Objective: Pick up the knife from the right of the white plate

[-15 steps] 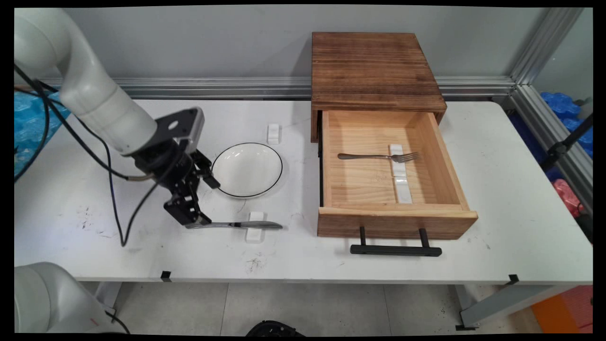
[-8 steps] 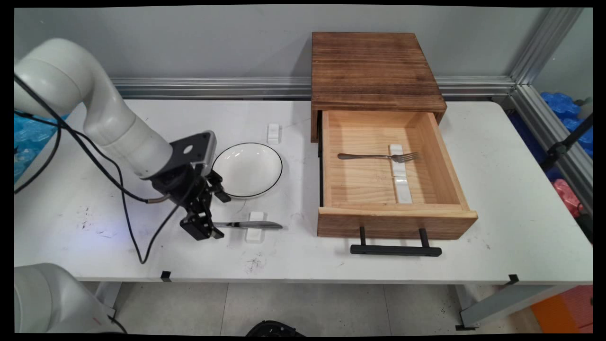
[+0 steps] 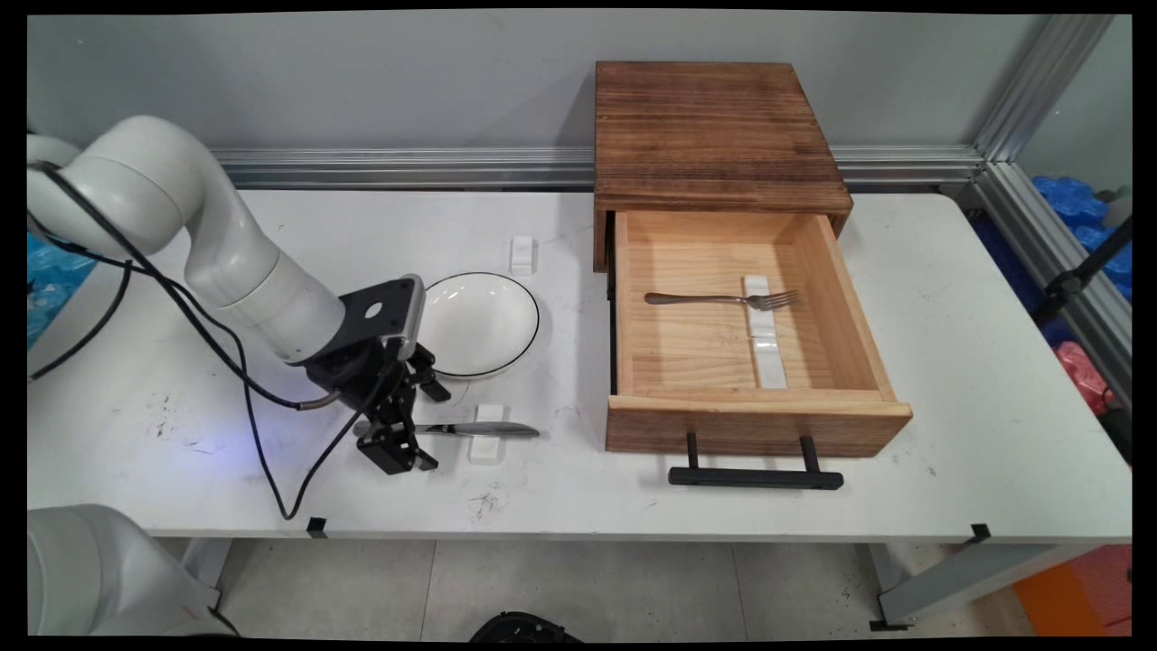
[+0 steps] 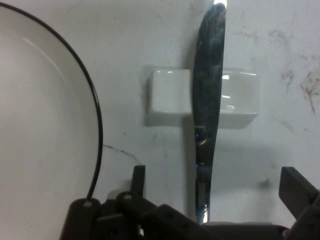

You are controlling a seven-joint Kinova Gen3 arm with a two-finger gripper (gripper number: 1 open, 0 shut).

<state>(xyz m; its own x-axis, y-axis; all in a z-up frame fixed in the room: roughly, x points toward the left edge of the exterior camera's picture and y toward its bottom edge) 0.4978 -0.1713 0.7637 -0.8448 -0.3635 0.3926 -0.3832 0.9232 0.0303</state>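
Knife (image 4: 209, 105) handle between jaws (parted)

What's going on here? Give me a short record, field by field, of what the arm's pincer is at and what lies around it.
Pincer: the pincer is low over the table, open, its fingers either side of the knife handle
Knife: the knife lies across a small white rest
Plate: white plate with a dark rim, just behind the pincer
Drawer: wooden drawer pulled open, holding a fork
Table: white table
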